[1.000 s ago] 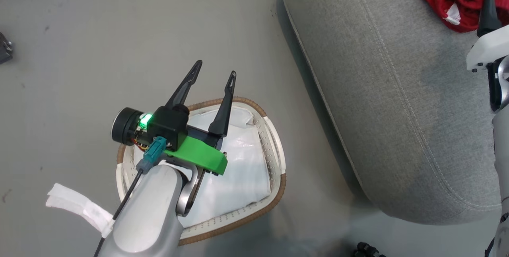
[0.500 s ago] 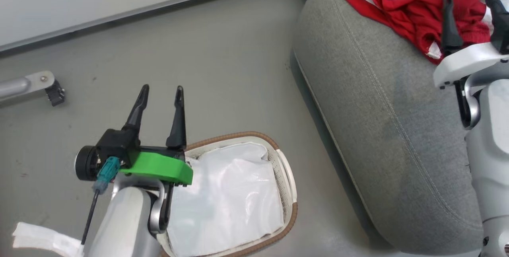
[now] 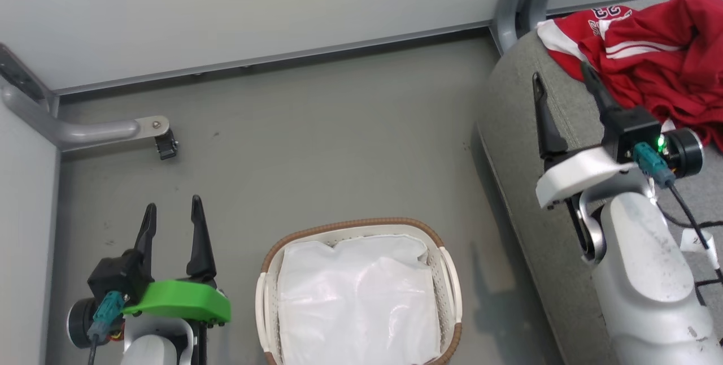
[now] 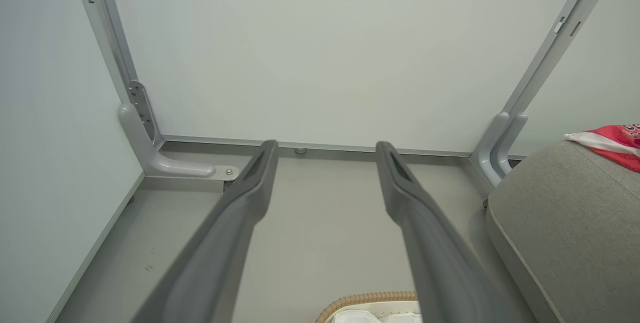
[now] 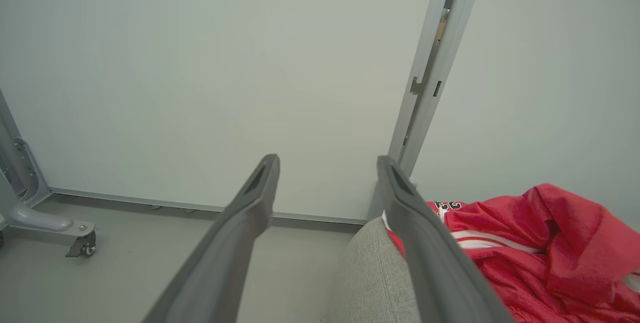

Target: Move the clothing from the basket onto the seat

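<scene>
Left end effector (image 3: pixel 173 204): two long dark fingers spread apart and empty, over the grey floor (image 3: pixel 316 127) at near left, just left of the basket.
Basket: oval white perforated plastic laundry basket with a brown woven-look rim (image 3: pixel 350 225), on the floor at near centre.
Liner: glossy white plastic sheet (image 3: pixel 356 303) lying inside the basket.
Seat: large grey fabric cushion (image 3: pixel 514 127) at right, apart from the basket.
Right end effector (image 3: pixel 560 71): fingers apart and empty, above the seat's left edge, just left of the clothing.
Clothing: red sports garments with white stripes (image 3: pixel 649 65), heaped on the seat at far right.
</scene>
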`<state>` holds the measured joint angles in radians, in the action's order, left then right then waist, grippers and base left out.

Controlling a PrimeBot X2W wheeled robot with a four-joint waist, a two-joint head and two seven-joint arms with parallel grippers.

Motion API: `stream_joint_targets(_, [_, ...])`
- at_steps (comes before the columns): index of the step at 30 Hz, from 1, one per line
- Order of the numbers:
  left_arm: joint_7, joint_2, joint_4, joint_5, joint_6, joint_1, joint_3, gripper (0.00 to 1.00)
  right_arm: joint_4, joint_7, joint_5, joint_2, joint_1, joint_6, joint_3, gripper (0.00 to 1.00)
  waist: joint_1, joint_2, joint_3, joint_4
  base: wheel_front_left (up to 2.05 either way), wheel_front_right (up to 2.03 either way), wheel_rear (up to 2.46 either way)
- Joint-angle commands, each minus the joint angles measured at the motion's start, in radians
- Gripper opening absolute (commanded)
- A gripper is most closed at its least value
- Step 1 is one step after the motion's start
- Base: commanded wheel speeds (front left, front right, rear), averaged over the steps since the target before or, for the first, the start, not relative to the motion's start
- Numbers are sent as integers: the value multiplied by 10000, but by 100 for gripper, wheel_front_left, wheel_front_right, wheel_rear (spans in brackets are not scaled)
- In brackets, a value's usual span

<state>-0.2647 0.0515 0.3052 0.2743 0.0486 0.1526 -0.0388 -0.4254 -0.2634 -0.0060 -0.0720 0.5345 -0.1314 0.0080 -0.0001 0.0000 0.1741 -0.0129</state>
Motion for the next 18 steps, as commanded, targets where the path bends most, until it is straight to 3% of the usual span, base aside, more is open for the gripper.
stream_joint_targets(1, [8,-7,15,89,60,-307,69,100,131,-16,101,77,-473,15,38,100,1,0,-541,545,0,0,0])
stream_joint_targets(18, [7,-5,-376,505,-258,-2065,-253,100,1374,-16,1451,195,-3639,15,1066,100,1,0,-1515,717,0,0,0])
